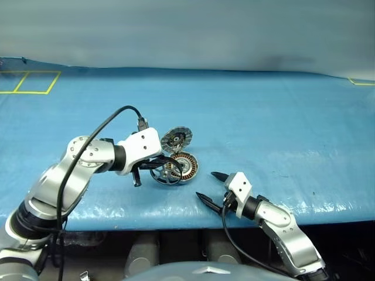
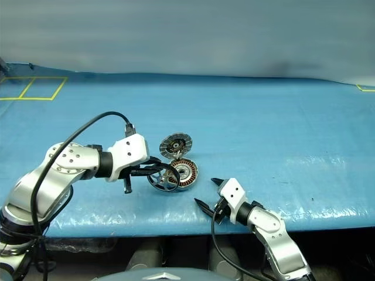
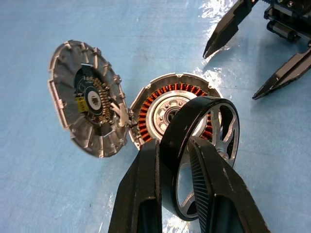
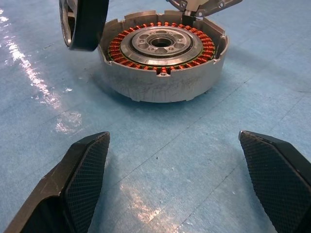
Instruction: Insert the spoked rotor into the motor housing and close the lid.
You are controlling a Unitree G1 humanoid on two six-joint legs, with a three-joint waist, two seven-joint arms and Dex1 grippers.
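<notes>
Currently the spoked rotor point(image 3: 204, 145) is grasped by the left hand point(image 3: 174, 160), its dark rim pinched between the two black fingers point(image 3: 146, 184), with the silver spokes seen on the face turned away from the wrist. The rotor is held on edge, tilted, just above and partly in front of the motor housing point(image 4: 163, 60), and whether it touches the housing's rim cannot be told. The housing is set flat on the blue worktop point(image 1: 263, 117), open upward, so that the copper-orange ring of windings and the silver centre are exposed. The lid point(image 1: 176, 139) is stood open, joined to the housing's edge at the far side, at about 11 o'clock from the housing in the head views, with its ribbed inner face and dark centre shown in the left wrist view. The right hand point(image 1: 208, 188) is released, its fingers spread wide apart, and nothing is held between them; it is placed low over the worktop at about 4 o'clock from the housing, near it but clearly apart, with both fingertips pointed toward the housing. In the right wrist view the housing is seen straight ahead between the two open fingers, with the rotor's dark rim at its upper side. Yellow tape lines point(image 1: 29, 82) are marked on the worktop at the far corner, at about 10 o'clock, well apart from the parts.
</notes>
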